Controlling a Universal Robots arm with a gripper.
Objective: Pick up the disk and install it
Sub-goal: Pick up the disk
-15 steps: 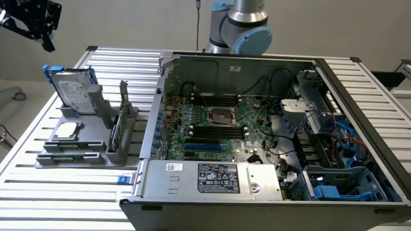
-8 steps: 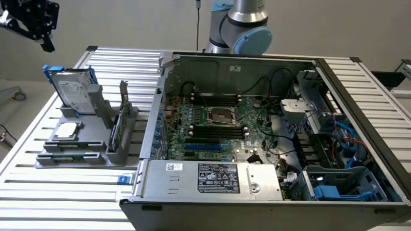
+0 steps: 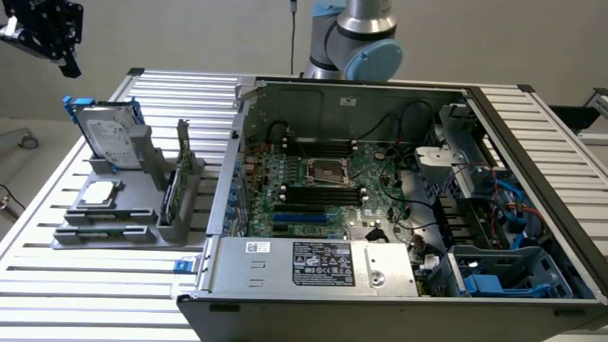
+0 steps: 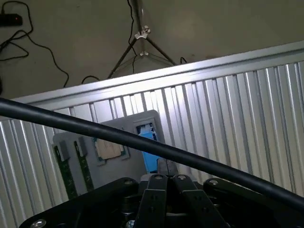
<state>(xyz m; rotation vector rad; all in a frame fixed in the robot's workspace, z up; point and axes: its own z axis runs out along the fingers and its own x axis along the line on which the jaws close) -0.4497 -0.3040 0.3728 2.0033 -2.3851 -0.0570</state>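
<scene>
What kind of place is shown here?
Probably a robotics lab bench for computer assembly: a robot arm, a slatted metal table, an open computer case, and the disk in a grey stand.

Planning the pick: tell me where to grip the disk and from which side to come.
Probably grip the disk at its free upper end, across its blue side rails, coming from above along its lean. It stands on edge, tilted back in the grey stand, which covers its lower end.

Open tower case (image 3: 357, 96) sitting on the slatted aluminium table (image 3: 95, 288); motherboard (image 3: 323, 185) exposed, power supply (image 3: 314, 263) at its near edge; grey holder (image 3: 133, 210) beside it carries a square chip (image 3: 100, 194) and a green card (image 3: 173, 194) on edge.
</scene>
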